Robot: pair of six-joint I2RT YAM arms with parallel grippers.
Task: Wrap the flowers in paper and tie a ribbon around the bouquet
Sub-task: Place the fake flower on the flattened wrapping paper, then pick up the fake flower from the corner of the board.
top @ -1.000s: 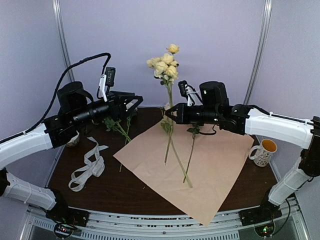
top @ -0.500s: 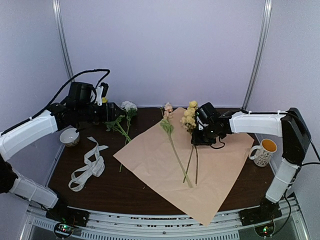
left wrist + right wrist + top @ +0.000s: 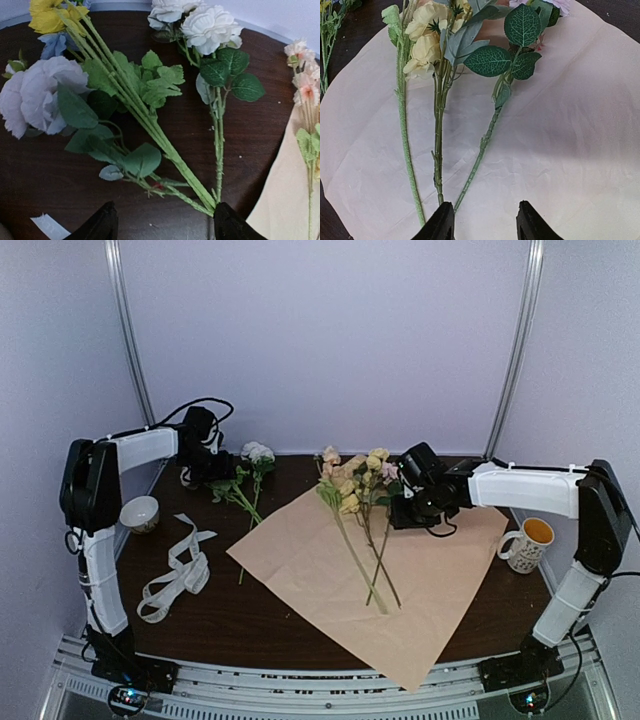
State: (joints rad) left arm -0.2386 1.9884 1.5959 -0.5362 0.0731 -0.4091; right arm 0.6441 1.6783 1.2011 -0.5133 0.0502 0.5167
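Tan paper (image 3: pixel 435 580), cream ribbon (image 3: pixel 180 568), green-stemmed yellow, pink and white flowers (image 3: pixel 351 503), dark brown table (image 3: pixel 250 625).

Pale lilac walls (image 3: pixel 330 330), 2 metal uprights (image 3: pixel 517 350), dark brown table (image 3: pixel 230 615)

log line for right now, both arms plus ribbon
stage: paper flat, not wrapped | right gripper: jaws open over flowers on paper | left gripper: jaws open over loose stems on table | ribbon: loose, left of paper
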